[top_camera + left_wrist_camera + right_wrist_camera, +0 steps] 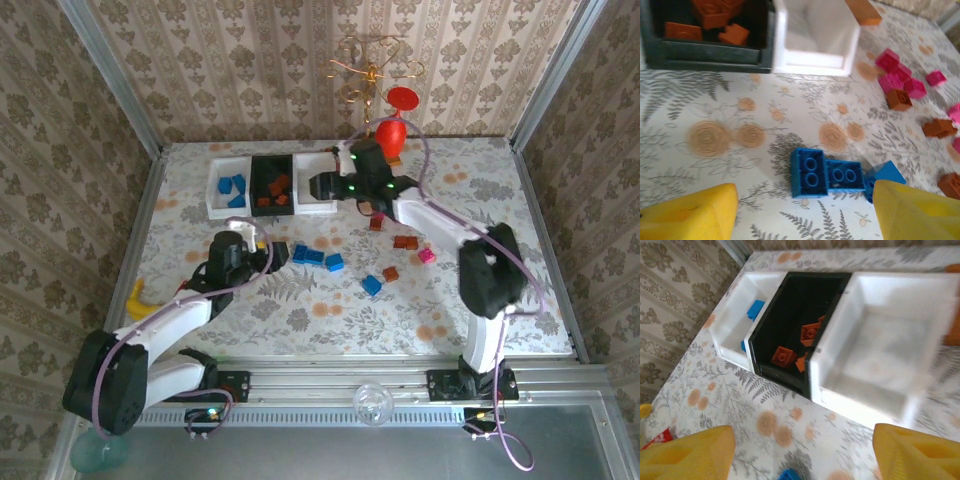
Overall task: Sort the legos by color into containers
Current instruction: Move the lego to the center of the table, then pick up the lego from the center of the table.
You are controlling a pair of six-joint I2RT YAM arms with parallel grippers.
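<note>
The left end effector [805, 202] is wide open over blue legos [810, 172] on the desk [715, 100]. Orange legos [782, 355] sit in the black bin [795, 295]. The right end effector [804, 440] is wide open by the right white bin [880, 340].

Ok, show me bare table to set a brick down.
Bare: the near strip of table between the arm bases, and the far right corner beside the red goblet. Crowded: mid-table, where loose legos scatter in front of the containers.
</note>
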